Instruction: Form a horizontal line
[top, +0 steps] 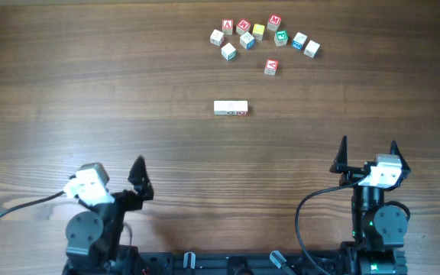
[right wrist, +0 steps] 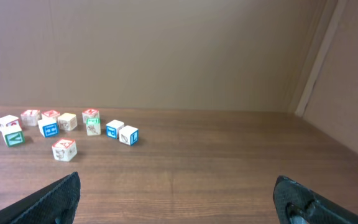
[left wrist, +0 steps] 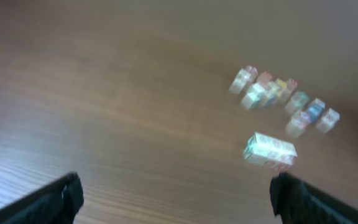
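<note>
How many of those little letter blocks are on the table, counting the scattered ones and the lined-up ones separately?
Scattered letter cubes: 11
Cubes in the short row: 3
Total: 14

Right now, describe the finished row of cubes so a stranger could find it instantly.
On the wooden table, find the scattered cluster of letter cubes near the far edge. Closer to the table's middle, alone, lies the horizontal line: three pale cubes set edge to edge, plain-topped, unlike the loose colourful ones.
</note>
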`<state>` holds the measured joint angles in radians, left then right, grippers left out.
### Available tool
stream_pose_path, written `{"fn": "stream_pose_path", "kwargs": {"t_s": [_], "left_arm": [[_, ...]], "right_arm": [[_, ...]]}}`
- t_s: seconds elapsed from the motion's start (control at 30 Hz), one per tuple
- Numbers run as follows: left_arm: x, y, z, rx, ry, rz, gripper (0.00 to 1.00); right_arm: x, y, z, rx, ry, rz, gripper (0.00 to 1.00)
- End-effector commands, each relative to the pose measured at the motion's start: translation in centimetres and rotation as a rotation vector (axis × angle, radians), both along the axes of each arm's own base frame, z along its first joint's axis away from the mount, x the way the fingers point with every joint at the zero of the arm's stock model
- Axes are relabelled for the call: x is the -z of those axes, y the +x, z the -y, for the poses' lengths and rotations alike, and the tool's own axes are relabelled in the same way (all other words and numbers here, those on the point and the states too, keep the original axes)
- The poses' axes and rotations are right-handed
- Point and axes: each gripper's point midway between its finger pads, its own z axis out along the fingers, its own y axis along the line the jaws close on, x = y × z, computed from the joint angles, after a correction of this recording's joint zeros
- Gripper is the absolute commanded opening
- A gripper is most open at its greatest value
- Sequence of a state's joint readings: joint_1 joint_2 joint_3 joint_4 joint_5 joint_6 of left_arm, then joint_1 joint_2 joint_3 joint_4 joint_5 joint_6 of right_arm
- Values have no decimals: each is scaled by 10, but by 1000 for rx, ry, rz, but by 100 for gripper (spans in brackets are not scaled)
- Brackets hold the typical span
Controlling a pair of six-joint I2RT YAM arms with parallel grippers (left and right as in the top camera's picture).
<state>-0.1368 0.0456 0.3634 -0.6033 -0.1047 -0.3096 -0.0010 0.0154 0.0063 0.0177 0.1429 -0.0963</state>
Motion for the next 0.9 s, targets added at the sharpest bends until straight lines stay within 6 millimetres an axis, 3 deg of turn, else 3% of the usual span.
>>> {"fn": "stream_pose_path", "kwargs": {"t_s": [0.0, 0.17, 0.27, 0.87], "left_arm": [[20, 19, 7, 44, 19, 77, 100], [35, 35, 5, 49, 87, 155, 100], [31, 37, 4, 69, 195, 194, 100], [33, 40, 6, 83, 204, 221, 100]], "right_arm": [[-2, -1, 4, 18, -9, 9, 100], [-2, -1, 4, 18, -8, 9, 100], [-2, -1, 4, 18, -8, 9, 100], [-2, -1, 4, 18, -9, 9, 100]]}}
